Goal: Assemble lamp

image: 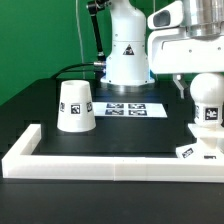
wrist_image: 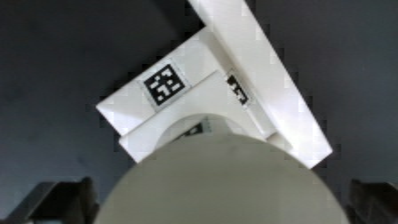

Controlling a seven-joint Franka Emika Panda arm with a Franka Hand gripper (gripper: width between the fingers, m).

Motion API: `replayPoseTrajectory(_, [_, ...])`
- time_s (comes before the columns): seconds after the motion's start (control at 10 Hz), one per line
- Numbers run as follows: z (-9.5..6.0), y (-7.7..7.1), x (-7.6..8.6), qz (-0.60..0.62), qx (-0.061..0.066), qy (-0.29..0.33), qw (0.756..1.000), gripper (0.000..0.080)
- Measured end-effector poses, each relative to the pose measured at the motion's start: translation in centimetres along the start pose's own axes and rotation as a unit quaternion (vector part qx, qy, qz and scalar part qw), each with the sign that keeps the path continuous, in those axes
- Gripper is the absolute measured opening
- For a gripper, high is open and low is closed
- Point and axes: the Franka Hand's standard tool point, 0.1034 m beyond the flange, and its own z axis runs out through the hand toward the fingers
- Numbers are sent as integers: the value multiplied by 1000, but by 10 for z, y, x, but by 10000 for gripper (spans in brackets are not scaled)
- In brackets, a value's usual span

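Note:
The white round-headed bulb [image: 207,100] stands upright on the flat angular lamp base [image: 193,151] at the exterior view's right, just inside the white rail. My gripper [image: 205,88] is over it with a finger on each side of the bulb's head. In the wrist view the bulb [wrist_image: 222,175] fills the space between the dark fingers [wrist_image: 54,202], with thin gaps at both sides, so the gripper looks open. The tagged base [wrist_image: 169,100] lies beyond the bulb. The cone shade [image: 75,105] stands alone at the exterior view's left.
A long white L-shaped rail [image: 100,163] borders the table's front and left, and it also shows in the wrist view [wrist_image: 267,60]. The marker board [image: 132,108] lies flat mid-table. The arm's white pedestal [image: 128,55] stands at the back.

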Motion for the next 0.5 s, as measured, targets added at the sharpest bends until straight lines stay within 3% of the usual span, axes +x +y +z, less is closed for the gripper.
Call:
replayPoseTrajectory(0.2, [0, 0, 0, -59, 0, 0, 998, 698])
replayPoseTrajectory(0.4, [-2, -2, 4, -195, -15, 17, 980, 698])
replayPoseTrajectory(0.5, [-2, 0, 6, -230, -16, 22, 973, 698])
